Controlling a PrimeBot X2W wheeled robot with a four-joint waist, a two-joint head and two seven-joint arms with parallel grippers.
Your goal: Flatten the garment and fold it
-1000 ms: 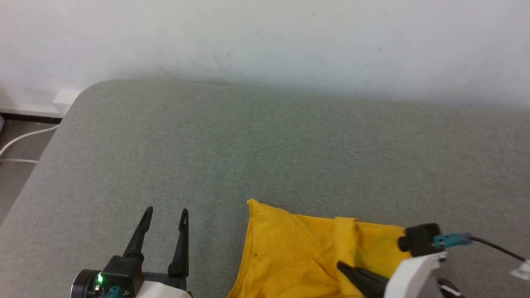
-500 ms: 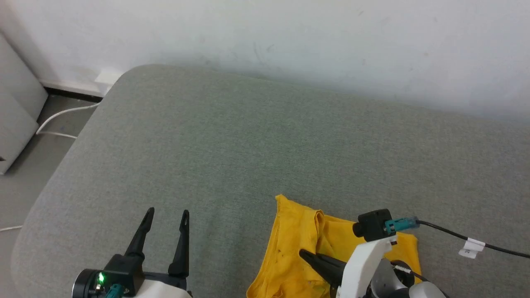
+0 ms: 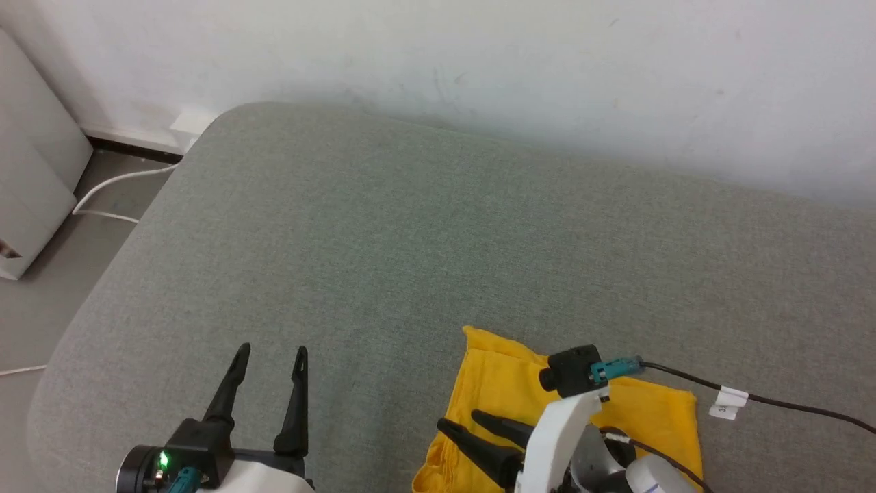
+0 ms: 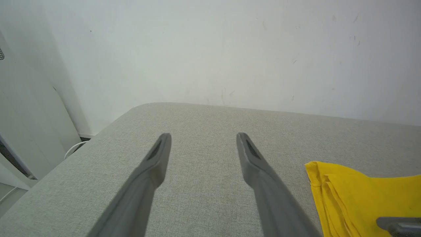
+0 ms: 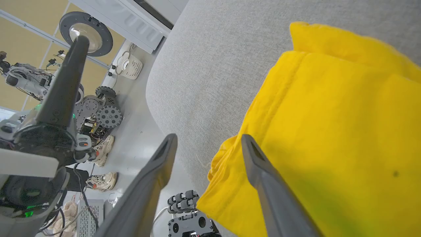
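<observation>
Just sprung apart over the garment: right tool, clamped a moment ago. Released as a yellow stack at near edge of grey worktop, right of left tool, apart, empty. Folding probably near done.

Grey fabric surface, folded yellow garment at near edge

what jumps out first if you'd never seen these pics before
The bright yellow garment stands out first, folded into a compact stack at the near edge of the grey cushion, lower right in the head view. Next comes the right pincer, open at the garment's left edge with nothing held. The left pincer is open above bare cushion further left.
</observation>
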